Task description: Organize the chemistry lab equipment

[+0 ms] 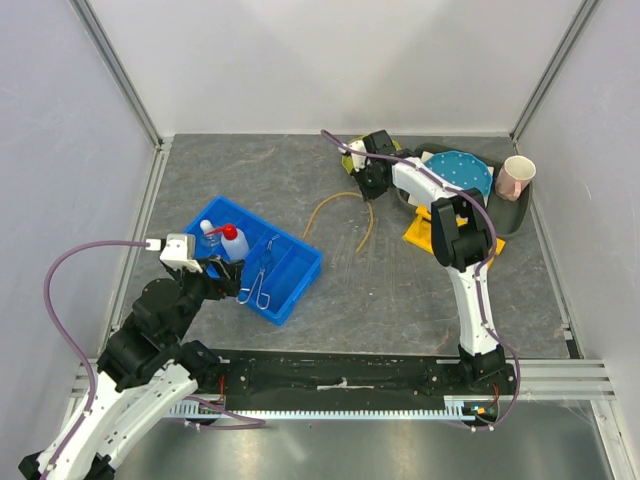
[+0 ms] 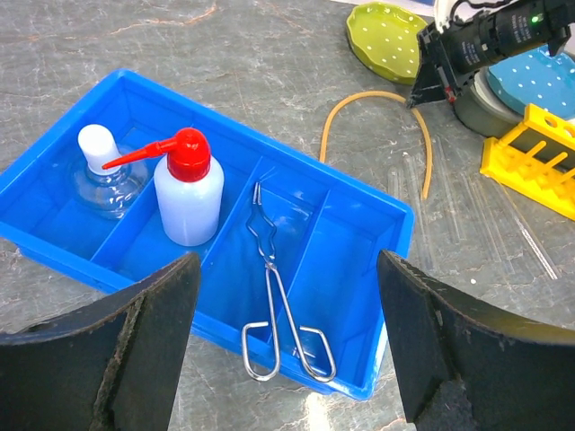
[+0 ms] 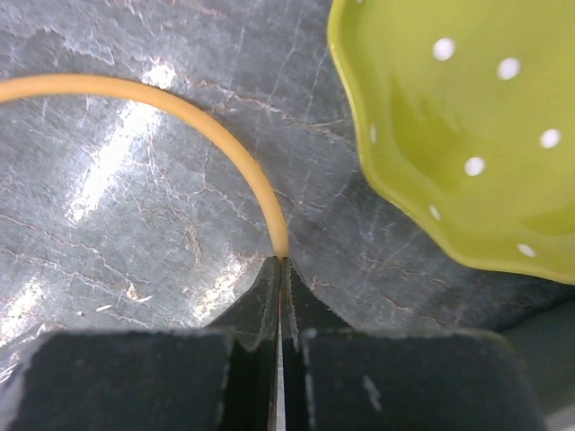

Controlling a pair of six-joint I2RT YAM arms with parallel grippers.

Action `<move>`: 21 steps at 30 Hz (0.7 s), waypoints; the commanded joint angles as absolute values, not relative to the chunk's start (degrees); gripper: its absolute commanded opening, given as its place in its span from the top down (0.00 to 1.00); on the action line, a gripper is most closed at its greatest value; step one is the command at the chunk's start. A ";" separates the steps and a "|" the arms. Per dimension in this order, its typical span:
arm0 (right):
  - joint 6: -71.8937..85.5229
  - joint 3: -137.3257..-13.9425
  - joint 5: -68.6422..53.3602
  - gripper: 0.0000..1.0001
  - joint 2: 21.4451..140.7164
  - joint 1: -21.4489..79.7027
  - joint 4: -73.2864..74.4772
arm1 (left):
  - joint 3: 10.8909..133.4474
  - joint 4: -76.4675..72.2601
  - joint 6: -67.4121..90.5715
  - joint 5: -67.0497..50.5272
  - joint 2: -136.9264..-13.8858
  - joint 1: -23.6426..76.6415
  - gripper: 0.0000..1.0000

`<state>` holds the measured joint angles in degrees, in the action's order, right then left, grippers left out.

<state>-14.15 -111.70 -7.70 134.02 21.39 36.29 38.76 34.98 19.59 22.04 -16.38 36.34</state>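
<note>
The slim tan rubber tube (image 3: 90, 83) lay in a loose arch on the grey marbled table (image 3: 135, 233), between the blue divided plastic tray (image 2: 377, 215) and the yellow-green dotted plate (image 3: 449, 135). The right tool (image 3: 280, 262) was clenched on it partway along. The left tool (image 2: 287, 260) hung released above the tray, where the metal wire tongs (image 2: 278, 305) lay.

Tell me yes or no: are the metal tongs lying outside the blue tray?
No, the metal tongs lie inside a compartment of the blue tray.
</note>
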 commanded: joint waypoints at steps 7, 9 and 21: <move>-11.87 -106.53 -12.30 1.00 116.39 20.39 26.38 | 37.79 31.29 17.58 21.71 -13.71 36.04 0.13; -12.21 -104.17 -12.65 1.00 112.44 20.39 25.58 | 37.44 30.50 17.05 20.40 -13.27 36.04 0.13; -20.73 -84.48 -22.65 1.00 83.62 19.86 20.74 | 33.23 20.05 12.66 0.28 -7.75 36.04 0.07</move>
<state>-15.94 -89.54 -15.70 93.34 20.03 23.00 35.18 28.16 16.49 11.68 -10.79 36.34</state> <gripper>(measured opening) 0.007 0.918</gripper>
